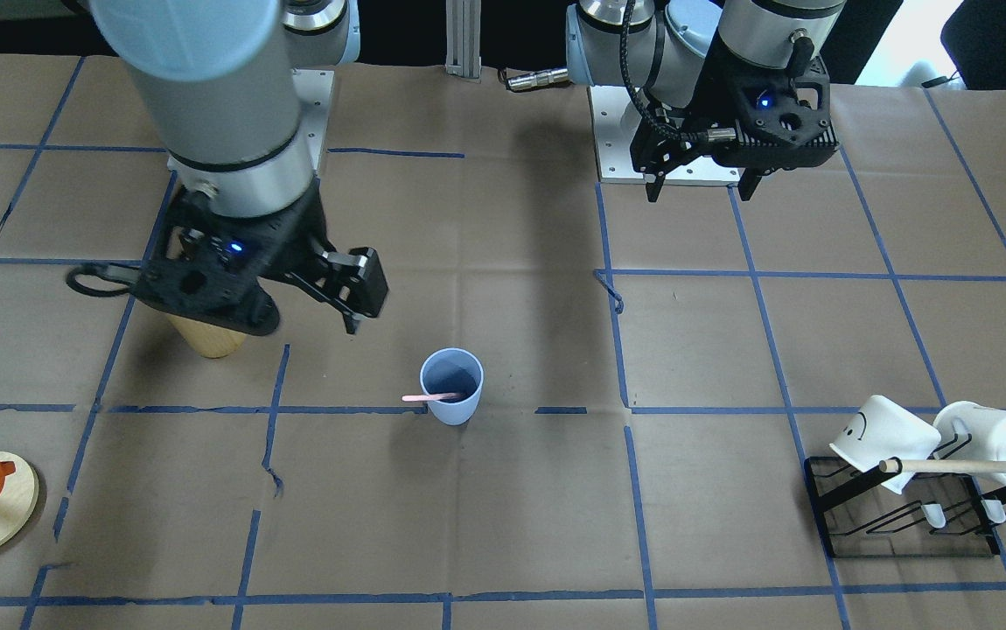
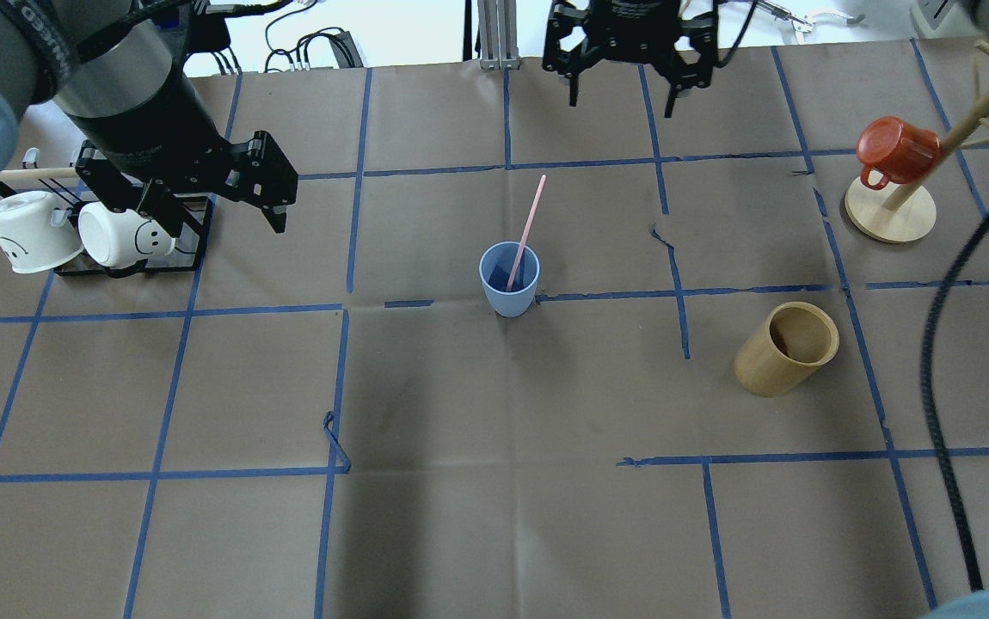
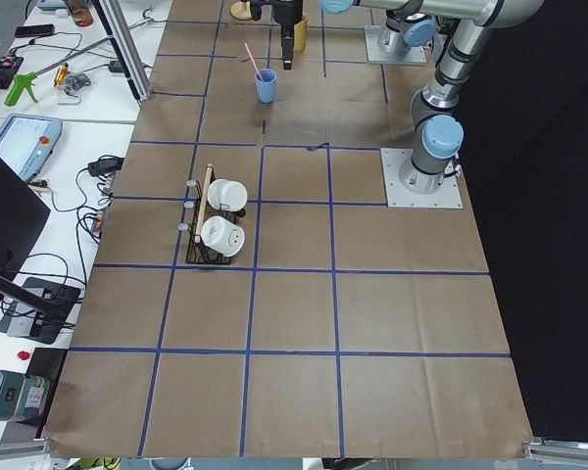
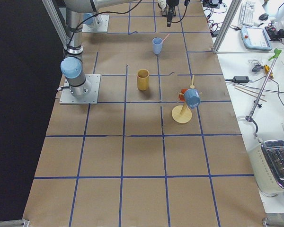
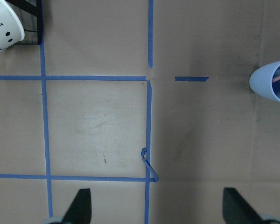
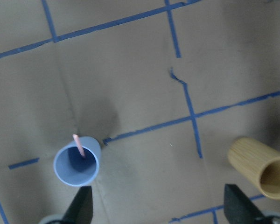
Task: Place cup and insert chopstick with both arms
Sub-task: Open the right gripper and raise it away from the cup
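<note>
The light blue cup (image 2: 509, 284) stands upright near the middle of the table. It also shows in the front view (image 1: 452, 398) and both wrist views (image 5: 273, 81) (image 6: 77, 163). One pale pink chopstick (image 2: 529, 219) stands in it, leaning on the rim with its upper end sticking out. My left gripper (image 2: 224, 223) is open and empty, high above the table to the cup's left (image 5: 156, 191). My right gripper (image 2: 623, 103) is open and empty, high up beyond the cup (image 6: 157, 187). Neither gripper touches anything.
A tan wooden cylinder (image 2: 783, 348) stands to the cup's right. A black rack (image 1: 905, 525) holds two white mugs (image 2: 120, 236) and a beige wooden rod (image 1: 975, 466) at the left. A wooden mug tree (image 2: 890, 215) with a red mug (image 2: 894, 150) stands at the far right.
</note>
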Motion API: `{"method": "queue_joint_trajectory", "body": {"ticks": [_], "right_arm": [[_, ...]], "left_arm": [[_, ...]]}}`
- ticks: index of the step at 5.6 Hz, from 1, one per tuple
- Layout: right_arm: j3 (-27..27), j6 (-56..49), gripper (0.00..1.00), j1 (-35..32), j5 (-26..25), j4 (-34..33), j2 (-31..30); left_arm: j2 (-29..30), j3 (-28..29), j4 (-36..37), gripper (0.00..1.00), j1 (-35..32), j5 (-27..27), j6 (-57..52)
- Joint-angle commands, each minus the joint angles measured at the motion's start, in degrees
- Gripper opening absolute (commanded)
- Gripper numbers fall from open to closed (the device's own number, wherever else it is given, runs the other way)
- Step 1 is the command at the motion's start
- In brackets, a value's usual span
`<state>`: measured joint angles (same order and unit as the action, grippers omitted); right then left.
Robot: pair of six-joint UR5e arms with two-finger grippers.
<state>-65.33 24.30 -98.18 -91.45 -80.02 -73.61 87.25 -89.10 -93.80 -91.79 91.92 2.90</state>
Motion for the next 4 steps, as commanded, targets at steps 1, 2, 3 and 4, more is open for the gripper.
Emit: {"method": "queue_joint_trajectory", "body": {"ticks": [1, 2, 3, 4], "right_arm": [[-3.4, -11.2, 1.00, 8.3, 0.0, 7.0, -6.1], [-8.7, -11.9, 1.00, 8.4, 0.5, 5.8, -8.6], [-13.6, -10.3, 1.00, 8.4, 0.7, 2.8, -10.8], [-18.2, -10.3, 1.00, 8.2, 0.7, -1.1, -12.1]], "left_arm": [[0.1, 0.2, 0.0, 0.99, 0.0, -0.1, 0.0], [0.0, 0.2, 0.0, 0.99, 0.0, -0.1, 0.0], [0.0, 0.3, 0.0, 0.99, 0.0, -0.1, 0.0], [0.0, 0.3, 0.0, 0.99, 0.0, -0.1, 0.0]]}}
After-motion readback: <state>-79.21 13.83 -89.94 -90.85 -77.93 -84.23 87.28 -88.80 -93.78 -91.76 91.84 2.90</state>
